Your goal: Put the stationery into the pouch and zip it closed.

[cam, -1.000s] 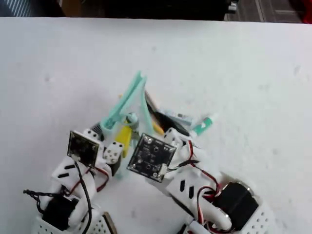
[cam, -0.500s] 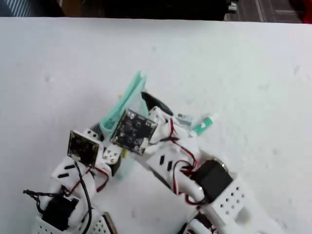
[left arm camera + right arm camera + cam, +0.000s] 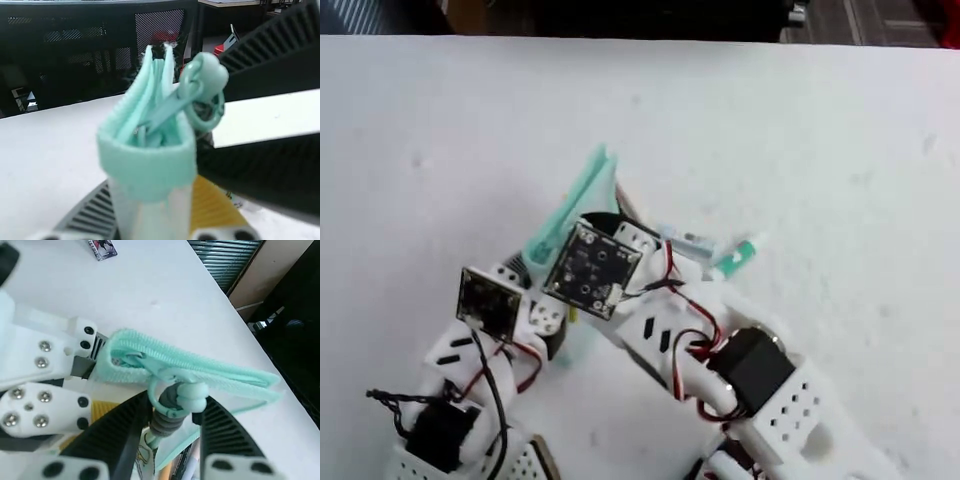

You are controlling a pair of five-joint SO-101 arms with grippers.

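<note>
Right wrist view: right gripper (image 3: pixel 175 405) tight on zipper pull (image 3: pixel 187 392) (left gripper (image 3: pixel 92 360) tight on pouch (image 3: pixel 200 372)), stationery (image 3: pixel 737 254) half-hidden.

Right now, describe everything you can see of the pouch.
The pouch is mint green, with a fuzzy fabric zip band over a clear, soft-looking body. It is held on edge, band up, over the white table. The left tool clamps one end. The right tool pinches its zip pull, a ring with a bead, close to that end. How far it is zipped I cannot tell.
</note>
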